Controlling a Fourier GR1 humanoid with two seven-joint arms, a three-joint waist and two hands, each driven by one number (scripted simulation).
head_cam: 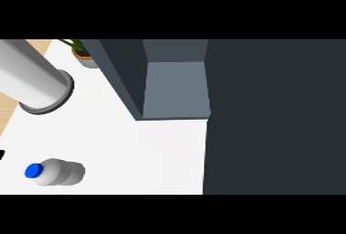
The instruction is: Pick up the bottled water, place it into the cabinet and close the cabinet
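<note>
a white counter [155, 151] is seen, edged by pale wood [5, 121] at left. a potted plant [86, 59] is set far back.

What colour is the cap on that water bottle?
Blue. The cap on the bottled water shows best in the head view, lower left.

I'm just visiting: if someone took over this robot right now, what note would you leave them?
Left hand: only a black sliver at the view's left edge; state unclear.
Right hand: out of view.
Bottled water: on the white counter, lower left, held by nothing.
Cabinet: appears open.
Done: nothing yet.
To do: pick up the bottle, put it inside, close the cabinet.
</note>
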